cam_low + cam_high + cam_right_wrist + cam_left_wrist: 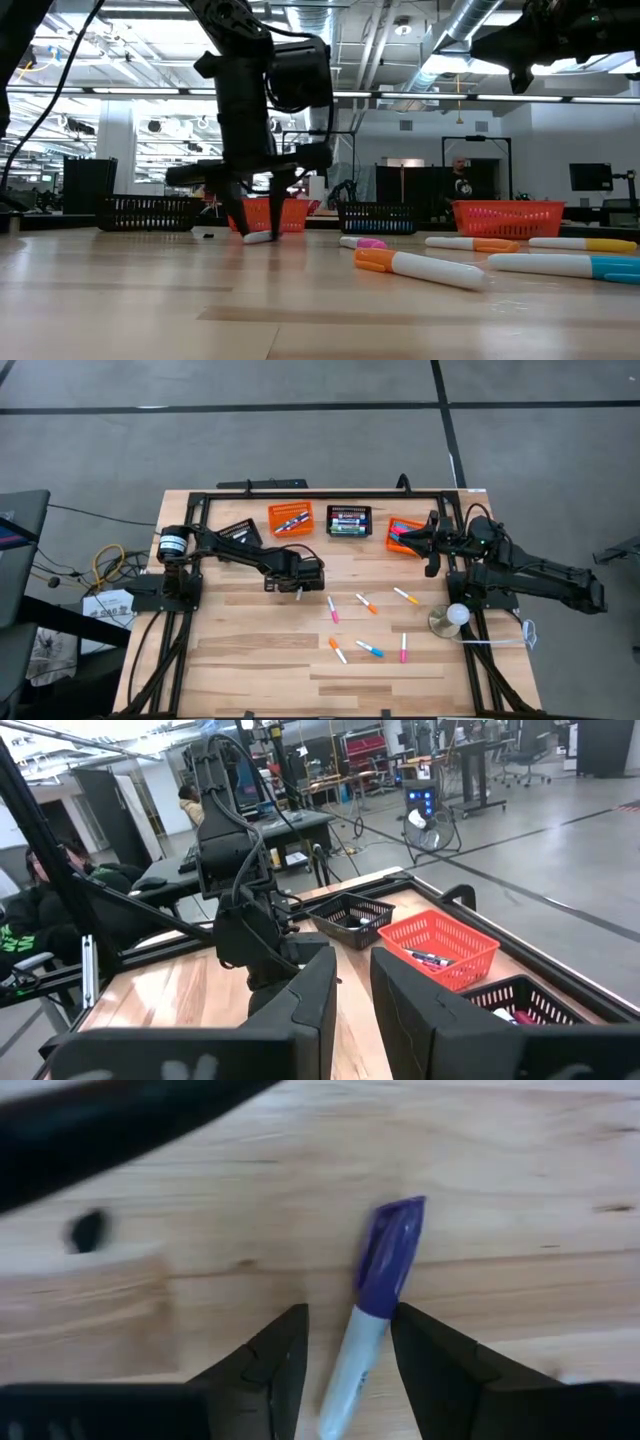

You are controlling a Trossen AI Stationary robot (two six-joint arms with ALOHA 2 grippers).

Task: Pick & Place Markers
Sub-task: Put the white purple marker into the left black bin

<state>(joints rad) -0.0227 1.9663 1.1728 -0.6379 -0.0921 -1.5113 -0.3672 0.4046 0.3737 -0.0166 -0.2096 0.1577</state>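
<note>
Your left gripper [348,1360] is reaching down to the pale wooden tabletop [250,650], fingers [270,1365] spread either side of a purple-capped white marker [372,1315] lying flat between them; your right gripper [432,542] is hovering over the far-right orange mesh basket [403,532], fingers nearly pressed together; other coloured markers [368,649] are lying scattered mid-tabletop.

- It was a big open robotics lab — exposed ceiling ducts [470,25] ran overhead.
- Equipment racks [365,740], a floor fan [425,825] and a seated person [40,910] surrounded the wooden table [250,650].
</note>
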